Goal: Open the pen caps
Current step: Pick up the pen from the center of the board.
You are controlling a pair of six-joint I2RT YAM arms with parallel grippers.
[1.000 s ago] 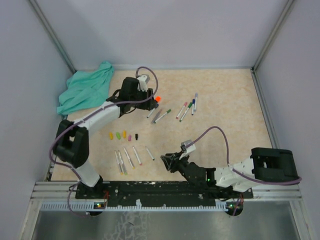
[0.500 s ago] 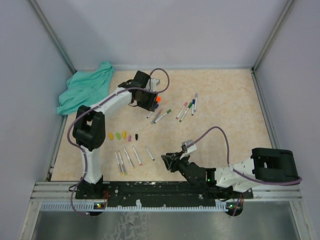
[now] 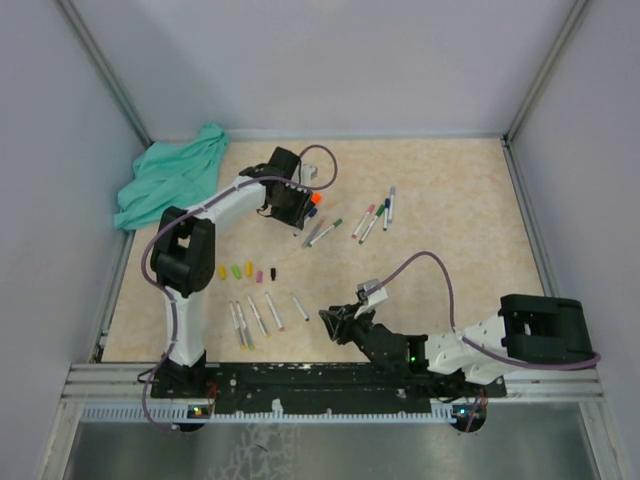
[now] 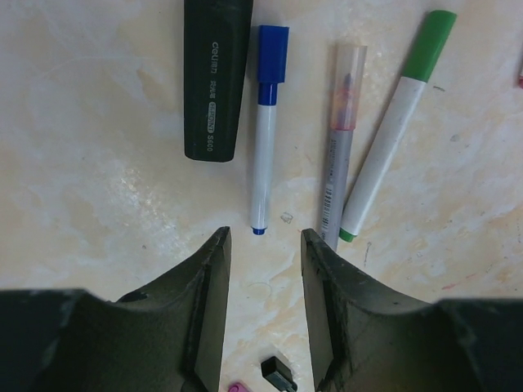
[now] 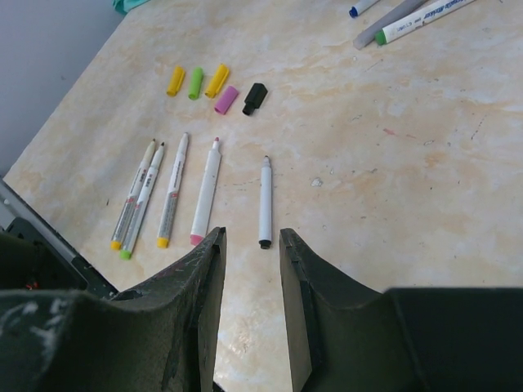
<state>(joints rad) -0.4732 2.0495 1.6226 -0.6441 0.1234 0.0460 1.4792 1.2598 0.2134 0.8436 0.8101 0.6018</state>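
A robotics lab test cell: the beige marbled table [image 3: 450,170] is boxed in on three sides by plain grey panels [image 3: 330,60] on aluminium posts [image 3: 100,65], with the left arm [image 3: 215,212] and right arm [image 3: 460,350] bolted to a metal rail [image 3: 560,385] along its near edge.

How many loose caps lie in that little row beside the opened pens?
5, side by side: outer yellow cap, green cap, second yellow cap, pink cap, black cap. Others elsewhere may be hidden.
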